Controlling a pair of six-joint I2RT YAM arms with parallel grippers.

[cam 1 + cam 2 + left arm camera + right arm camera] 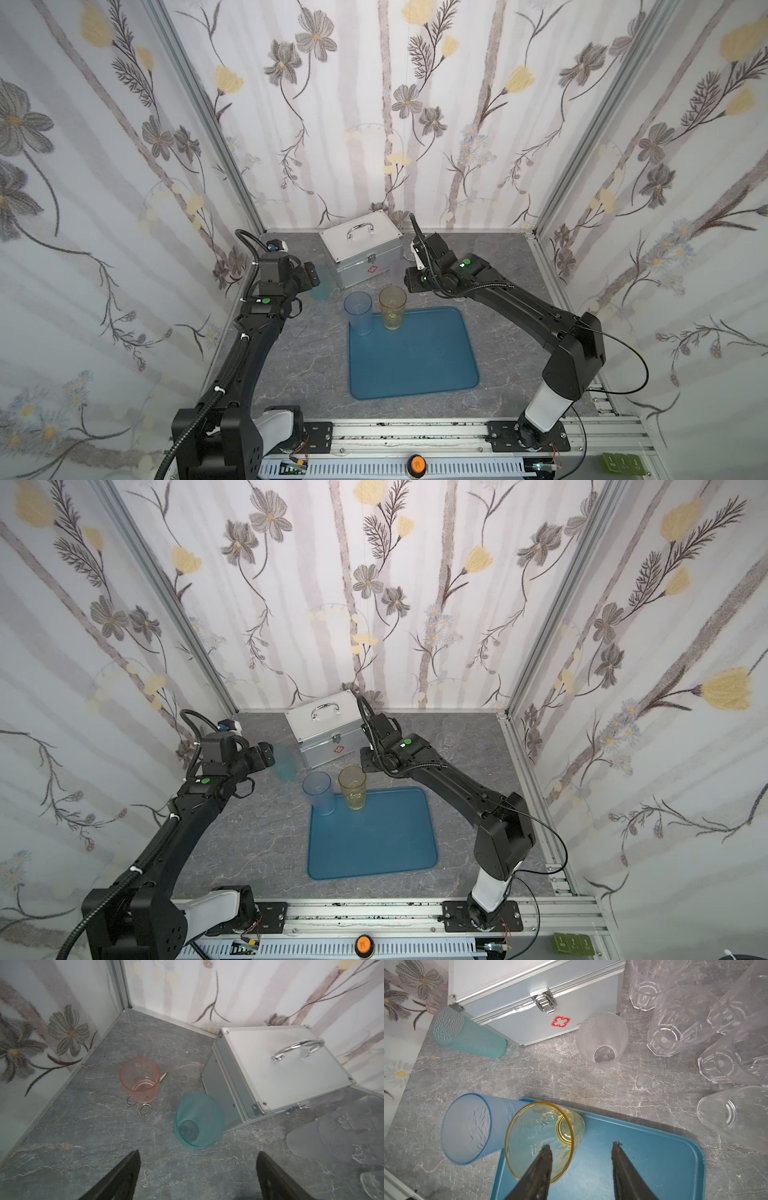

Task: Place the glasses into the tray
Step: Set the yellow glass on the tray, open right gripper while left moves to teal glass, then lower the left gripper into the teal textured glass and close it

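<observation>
Tray (415, 365): yellow glass (392, 307) upright at far edge.
Left gripper (197, 1152): jaws wide, empty.
Right gripper (581, 1145): jaws apart, empty.

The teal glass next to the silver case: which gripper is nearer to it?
Left. The left gripper is open just in front of the teal glass, facing it. The right gripper hovers by the yellow glass on the tray, farther away.

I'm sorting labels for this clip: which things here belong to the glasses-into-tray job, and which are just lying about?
Part of the job: tray; blue glass; yellow glass; teal glass; pink glass; clear glasses.
Just lying about: silver case; scissors.
</observation>
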